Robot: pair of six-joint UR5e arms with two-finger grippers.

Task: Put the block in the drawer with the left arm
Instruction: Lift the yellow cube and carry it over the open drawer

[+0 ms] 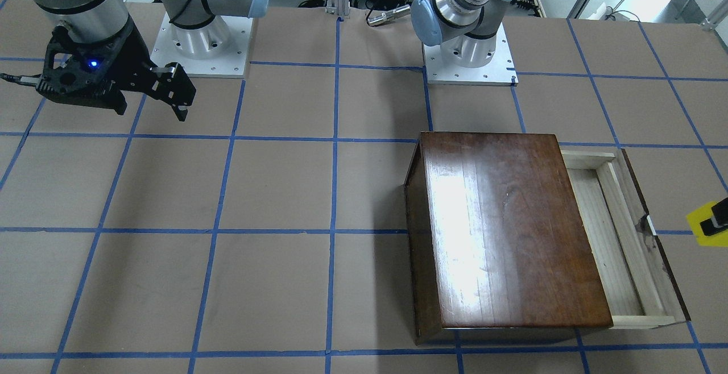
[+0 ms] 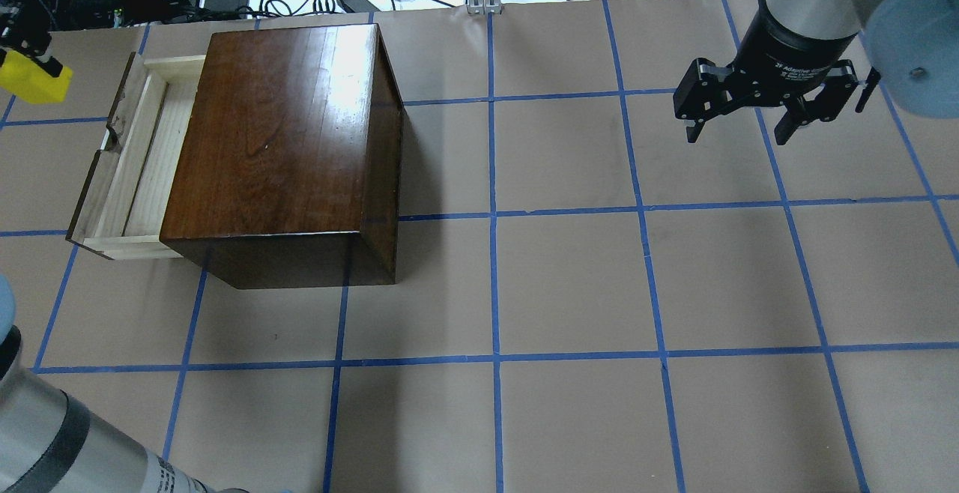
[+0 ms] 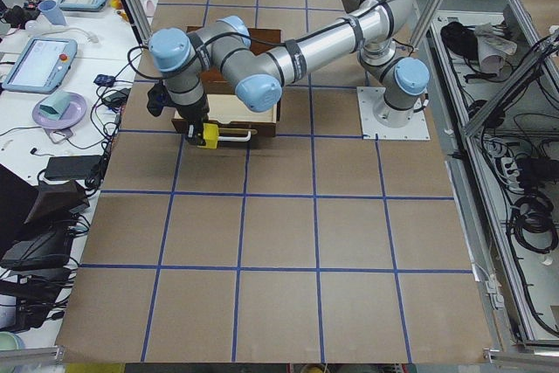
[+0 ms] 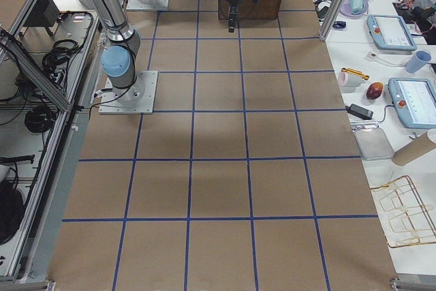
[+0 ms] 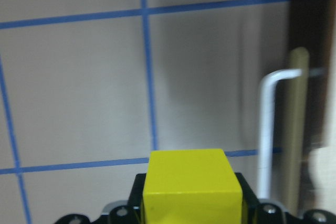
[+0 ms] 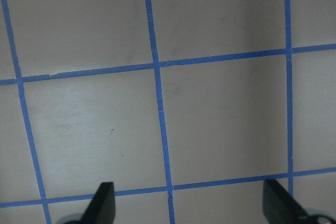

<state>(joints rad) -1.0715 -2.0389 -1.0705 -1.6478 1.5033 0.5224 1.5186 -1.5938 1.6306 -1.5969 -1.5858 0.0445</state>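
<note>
Block [image 5: 190, 184]: 1 yellow cube, pinched in the left claw [image 2: 30, 66], held just beyond the drawer's dark front and not over its tray.
Left claw: pressed against 2 opposite sides of the block, pointing down.
Drawer [image 1: 620, 243]: 1, standing open from 1 glossy dark box [image 2: 277, 133]; its metal handle [image 5: 268, 124] is near the block.
Left arm [image 3: 314, 41]: stretched across above the box, wrist turned downward.
Right claw [image 2: 738, 133]: 2 fingers spread, hanging over the worktop [image 2: 569, 283], well apart from the box.
</note>
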